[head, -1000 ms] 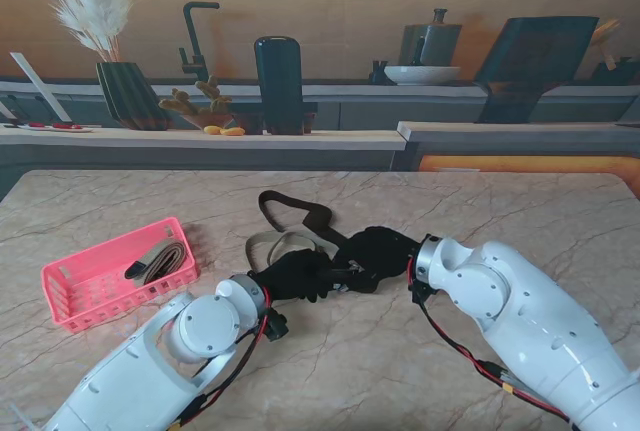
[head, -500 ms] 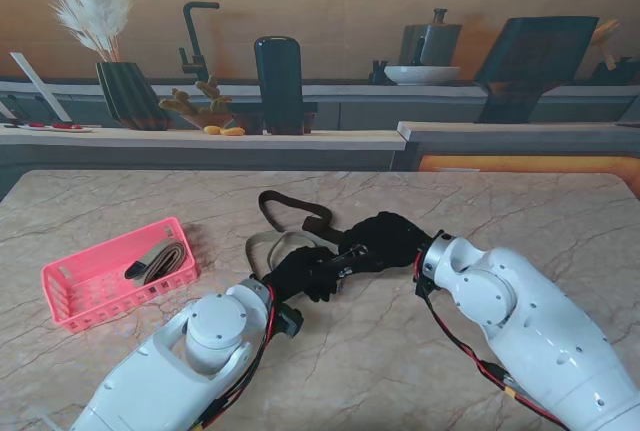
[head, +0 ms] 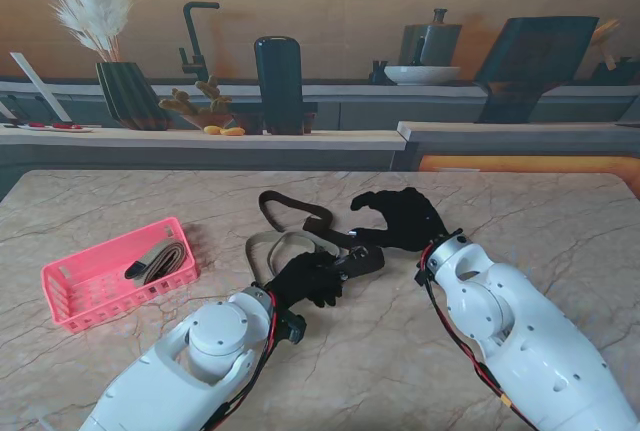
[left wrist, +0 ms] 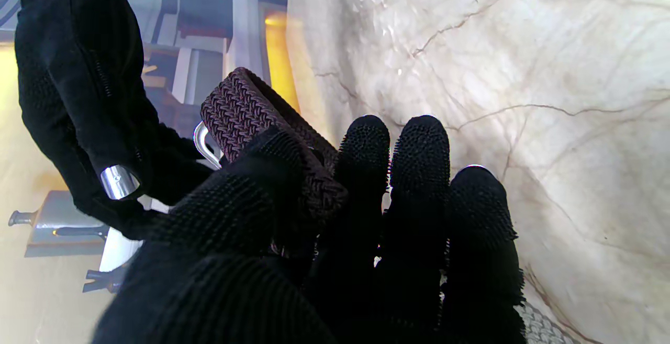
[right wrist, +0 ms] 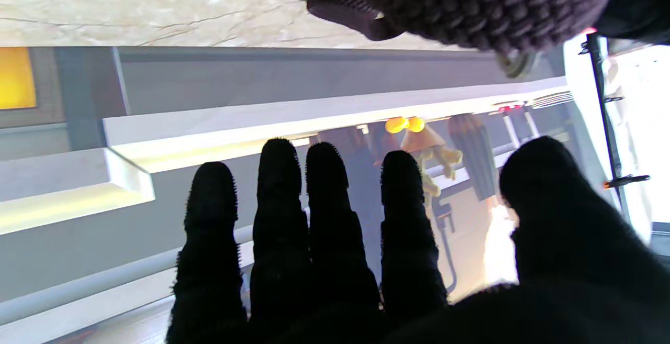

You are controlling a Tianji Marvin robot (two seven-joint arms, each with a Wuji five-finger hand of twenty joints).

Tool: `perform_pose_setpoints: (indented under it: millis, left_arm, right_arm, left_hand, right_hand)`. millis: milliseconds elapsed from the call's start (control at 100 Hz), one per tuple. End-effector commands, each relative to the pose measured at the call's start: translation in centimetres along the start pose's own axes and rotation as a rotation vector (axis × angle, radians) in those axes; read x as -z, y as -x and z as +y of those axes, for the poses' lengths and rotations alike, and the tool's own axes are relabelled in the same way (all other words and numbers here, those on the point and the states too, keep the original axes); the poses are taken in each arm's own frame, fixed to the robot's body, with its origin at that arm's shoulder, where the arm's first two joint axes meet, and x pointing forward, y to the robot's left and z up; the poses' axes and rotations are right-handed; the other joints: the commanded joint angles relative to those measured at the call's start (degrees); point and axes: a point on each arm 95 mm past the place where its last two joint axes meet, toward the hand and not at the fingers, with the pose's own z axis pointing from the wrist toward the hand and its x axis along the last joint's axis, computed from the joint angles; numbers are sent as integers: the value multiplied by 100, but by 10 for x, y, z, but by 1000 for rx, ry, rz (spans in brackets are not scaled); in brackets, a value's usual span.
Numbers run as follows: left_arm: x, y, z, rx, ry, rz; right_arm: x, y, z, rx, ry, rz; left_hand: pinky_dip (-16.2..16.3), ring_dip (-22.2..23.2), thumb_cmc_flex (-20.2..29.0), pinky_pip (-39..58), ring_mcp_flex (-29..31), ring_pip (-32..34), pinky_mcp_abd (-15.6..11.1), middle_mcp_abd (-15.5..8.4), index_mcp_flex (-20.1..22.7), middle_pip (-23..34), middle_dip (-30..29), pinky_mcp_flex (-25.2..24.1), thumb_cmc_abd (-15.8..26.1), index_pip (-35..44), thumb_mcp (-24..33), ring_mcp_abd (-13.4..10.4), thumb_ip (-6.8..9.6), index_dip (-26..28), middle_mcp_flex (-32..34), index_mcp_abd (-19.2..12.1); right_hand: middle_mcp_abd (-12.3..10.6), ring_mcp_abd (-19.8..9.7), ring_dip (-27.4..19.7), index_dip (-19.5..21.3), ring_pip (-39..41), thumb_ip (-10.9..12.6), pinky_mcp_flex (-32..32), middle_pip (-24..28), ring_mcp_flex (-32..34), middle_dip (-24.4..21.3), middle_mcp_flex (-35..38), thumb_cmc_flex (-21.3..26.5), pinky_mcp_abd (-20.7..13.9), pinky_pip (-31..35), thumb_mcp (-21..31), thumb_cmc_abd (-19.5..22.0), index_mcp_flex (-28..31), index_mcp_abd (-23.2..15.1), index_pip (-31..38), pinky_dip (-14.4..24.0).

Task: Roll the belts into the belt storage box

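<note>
The left hand (head: 305, 279) was clamped around the started roll of the dark brown braided belt (left wrist: 261, 119), thumb and fingers (left wrist: 419, 176) pressing the woven coil just over the marble table (head: 520, 211). From that grip the belt's free length (head: 290, 206) ran away from me in a loop across the tabletop, lying beside a beige belt (head: 268, 244) that curved nearer the left arm. The right hand (head: 403, 217) hovered just right of the roll with its fingers (right wrist: 324, 187) spread and nothing in them. Well to the left stood the pink belt storage box (head: 70, 296), with one rolled grey belt (head: 160, 261) already lying inside it.
</note>
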Motion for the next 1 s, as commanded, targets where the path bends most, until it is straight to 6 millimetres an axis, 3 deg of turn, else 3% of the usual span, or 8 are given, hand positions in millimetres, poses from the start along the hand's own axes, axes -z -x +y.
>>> perform_pose_setpoints:
  millis: [0, 210, 320, 520, 670, 810, 920, 990]
  left_arm:
    - [1, -3, 6, 16, -10, 14]
    - [2, -4, 8, 51, -67, 23]
    - [1, -4, 8, 42, -85, 24]
    - [1, -4, 6, 38, -86, 19]
    - [1, -4, 5, 30, -91, 20]
    - [1, -4, 5, 23, -107, 16]
    - [1, -4, 4, 23, -121, 11]
    - [1, -4, 3, 25, -128, 8]
  right_arm:
    - [4, -4, -2, -13, 15, -21]
    - [18, -3, -9, -43, 53, -113]
    - [27, -2, -18, -71, 37, -151]
    - [39, 5, -28, -60, -31, -113]
    - [43, 4, -31, -104, -47, -128]
    - [45, 1, -38, -145, 15, -214]
    - [50, 1, -44, -193, -16, -232]
    - [52, 4, -47, -180, -41, -208]
  left_hand:
    - [12, 98, 585, 22, -60, -8, -153, -74, 66, -27, -62, -35, 384, 379, -68, -123, -54, 251, -43, -679]
    - [-11, 94, 725, -41, -160, -43, -199, -110, -70, 2, -84, -140, 533, 422, -354, -147, -44, 263, -137, -692]
    - [0, 100, 734, -16, -138, -18, -204, -111, -58, 31, -77, -117, 520, 441, -387, -152, -30, 241, -129, -675]
    - [15, 104, 730, 8, -124, 8, -173, -86, -28, 49, -83, -113, 481, 461, -375, -127, -3, 200, -106, -656]
    - [26, 108, 717, 28, -113, 28, -173, -82, -19, 67, -73, -103, 461, 474, -355, -129, 0, 196, -90, -652]
    - [42, 114, 698, 59, -100, 60, -165, -73, -26, 89, -63, -85, 445, 487, -317, -128, -3, 184, -93, -639]
    - [54, 114, 682, 82, -88, 86, -167, -71, -25, 112, -58, -73, 431, 504, -283, -132, -8, 169, -85, -617]
    - [58, 113, 674, 88, -83, 95, -167, -65, -25, 119, -58, -69, 420, 510, -269, -129, -10, 160, -83, -616]
  right_hand:
    - [176, 118, 212, 98, 366, 140, 112, 323, 170, 135, -2, -28, 50, 291, -176, 283, 80, 234, -50, 153]
    - [406, 380, 744, 211, 1566, 180, 386, 1034, 594, 223, 632, -60, 102, 1131, -272, 331, 871, 531, 119, 157]
    - [490, 458, 789, 178, 1760, 170, 431, 1100, 678, 201, 705, -208, 139, 1438, -30, -20, 940, 595, -25, 97]
    - [256, 254, 393, 45, 775, 114, -14, 261, -45, 2, -430, -11, 84, 852, 508, -1118, -995, -841, -414, -35]
    - [301, 283, 313, -77, 562, 43, -54, 156, -89, 4, -513, -667, 181, 657, 600, -765, -947, -38, -320, -4]
    - [586, 541, 544, 33, 1067, 13, 360, 664, 329, 118, -20, -1252, 428, 1097, 496, -127, -105, 768, -202, 257]
    - [634, 575, 521, 23, 1124, -37, 304, 662, 362, 3, 104, -1368, 430, 1282, 606, -495, 173, 886, -411, 240]
    - [455, 410, 364, 52, 782, -144, 95, 380, 75, -107, -272, -1409, 371, 1073, 827, -915, -166, 593, -659, 117]
